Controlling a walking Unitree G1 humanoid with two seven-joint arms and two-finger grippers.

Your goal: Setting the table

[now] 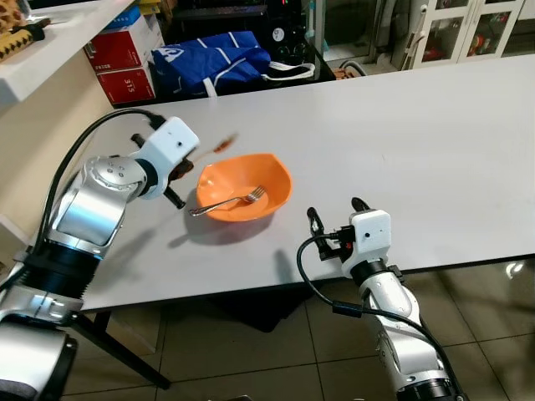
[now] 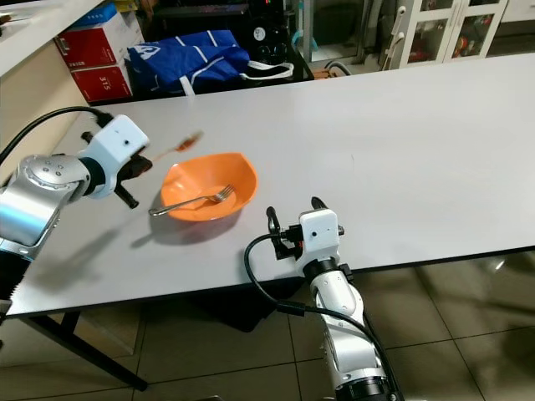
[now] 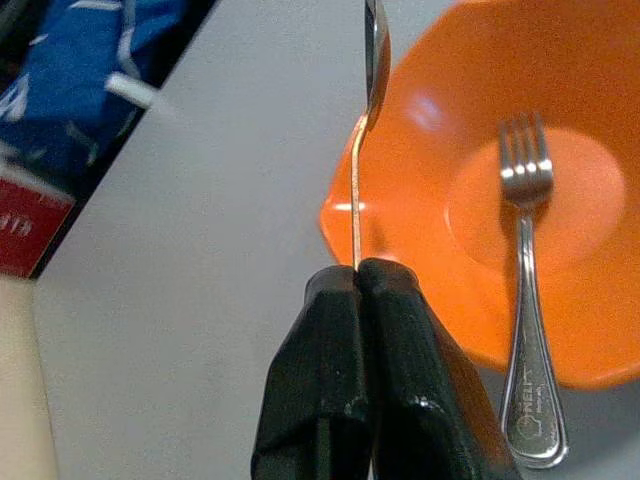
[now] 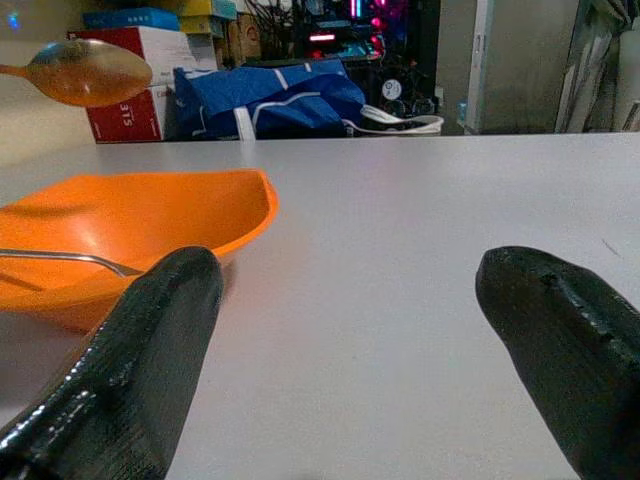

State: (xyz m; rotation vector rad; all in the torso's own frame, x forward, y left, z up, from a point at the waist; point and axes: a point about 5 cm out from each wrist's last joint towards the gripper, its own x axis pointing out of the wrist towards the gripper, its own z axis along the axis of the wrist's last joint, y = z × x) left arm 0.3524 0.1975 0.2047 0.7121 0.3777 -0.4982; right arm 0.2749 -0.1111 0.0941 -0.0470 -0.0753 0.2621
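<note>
An orange bowl (image 1: 247,185) sits on the white table (image 1: 401,142) near its front left. A metal fork (image 1: 227,201) lies in the bowl, its handle sticking out over the left rim. My left gripper (image 3: 357,272) is shut on the handle of a metal spoon (image 1: 222,144), held in the air just above the bowl's far left rim. My right gripper (image 1: 337,219) rests open at the table's front edge, to the right of the bowl, with nothing between its fingers (image 4: 150,350).
A blue bag (image 1: 213,58) and red boxes (image 1: 125,63) sit on a dark desk beyond the table's far edge. A beige counter (image 1: 33,92) stands close on the left. White cabinets (image 1: 468,29) are at the back right. Tiled floor lies below the front edge.
</note>
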